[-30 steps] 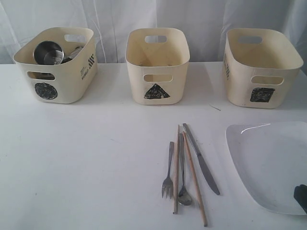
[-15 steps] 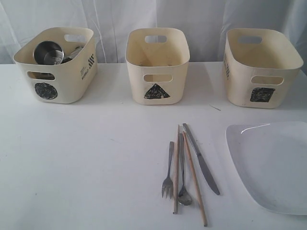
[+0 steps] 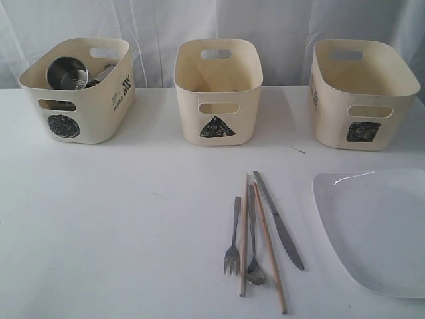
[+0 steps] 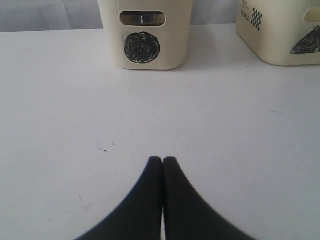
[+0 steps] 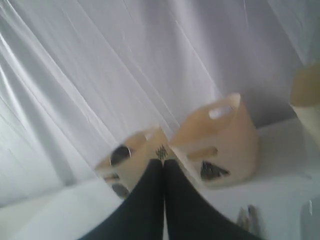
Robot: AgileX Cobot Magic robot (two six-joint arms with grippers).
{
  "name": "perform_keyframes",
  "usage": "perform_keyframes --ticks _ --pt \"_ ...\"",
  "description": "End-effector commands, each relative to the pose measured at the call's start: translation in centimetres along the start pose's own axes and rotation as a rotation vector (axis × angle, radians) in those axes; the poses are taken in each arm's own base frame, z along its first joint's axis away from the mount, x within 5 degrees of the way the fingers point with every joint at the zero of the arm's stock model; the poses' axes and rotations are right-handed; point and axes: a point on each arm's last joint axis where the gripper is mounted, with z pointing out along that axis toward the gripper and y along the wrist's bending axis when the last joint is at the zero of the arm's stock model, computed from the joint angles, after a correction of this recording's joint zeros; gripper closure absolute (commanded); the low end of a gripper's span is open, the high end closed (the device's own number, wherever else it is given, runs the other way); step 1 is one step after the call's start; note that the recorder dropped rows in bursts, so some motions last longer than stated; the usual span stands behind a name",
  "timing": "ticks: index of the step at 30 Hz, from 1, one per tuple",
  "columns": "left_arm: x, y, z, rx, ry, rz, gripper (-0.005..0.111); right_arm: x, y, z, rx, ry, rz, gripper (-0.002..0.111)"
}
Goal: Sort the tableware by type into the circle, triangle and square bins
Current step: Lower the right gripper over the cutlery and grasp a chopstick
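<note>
The cream plastic tub marked with a scribbled black circle point(image 3: 76, 90) stands back left on the white table point(image 3: 119, 219). A round steel vessel point(image 3: 66, 73) leans inside against its rim, with more metal half hidden beside it. The matching tub with a black triangle point(image 3: 218, 90) sits mid-back, and clear gaps separate the tubs.

In front of the circle tub lies a wide stretch of bare tabletop. Right of that, a tight bundle lies lengthwise: a metal fork point(image 3: 233, 239), two wooden chopsticks point(image 3: 244, 232) flanking a spoon point(image 3: 253, 252), and a knife point(image 3: 279, 222), touching or crossing one another.

The tub with a black square point(image 3: 364, 93) stands back right. Before it, the large white squarish plate point(image 3: 375, 229) runs off the frame's right edge.

The left gripper point(image 4: 162, 160) hangs low over bare table facing the circle tub, fingers pressed together on nothing. The right gripper point(image 5: 163, 162), likewise closed and empty, is raised and tilted in a blurred view.

A second ago a dark gripper tip showed over the plate's near right corner. It has gone from the exterior view, and nothing else has shifted.
</note>
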Motion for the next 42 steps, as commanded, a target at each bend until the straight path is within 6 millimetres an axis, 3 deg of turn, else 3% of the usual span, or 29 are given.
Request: perform_keyframes --ticks 1,7,10,16,22,28,33,42 --pt "0.0 0.0 0.0 0.005 -0.006 -0.006 0.107 -0.9 0.9 1.6 0.093 0.362 -0.23 0.101" --pt "0.0 0.0 0.0 0.005 -0.006 -0.006 0.107 -2.6 1.8 7.6 0.184 0.748 -0.343 0.064" --pt "0.0 0.0 0.0 0.005 -0.006 -0.006 0.107 -2.3 1.5 12.3 0.241 0.949 -0.371 0.05" --pt "0.0 0.0 0.0 0.005 -0.006 -0.006 0.107 2.0 2.0 21.2 0.233 1.215 -0.409 0.05" --pt "0.0 0.0 0.0 0.005 -0.006 -0.006 0.107 5.7 2.2 27.4 0.312 1.261 -0.381 0.05" --pt "0.0 0.0 0.0 0.005 -0.006 -0.006 0.107 9.5 3.4 29.9 0.322 1.302 -0.348 0.05" --pt "0.0 0.0 0.0 0.005 -0.006 -0.006 0.107 11.9 2.4 30.5 0.408 1.34 -0.308 0.05" --pt "0.0 0.0 0.0 0.005 -0.006 -0.006 0.107 13.3 0.9 30.9 0.515 1.336 -0.335 0.05"
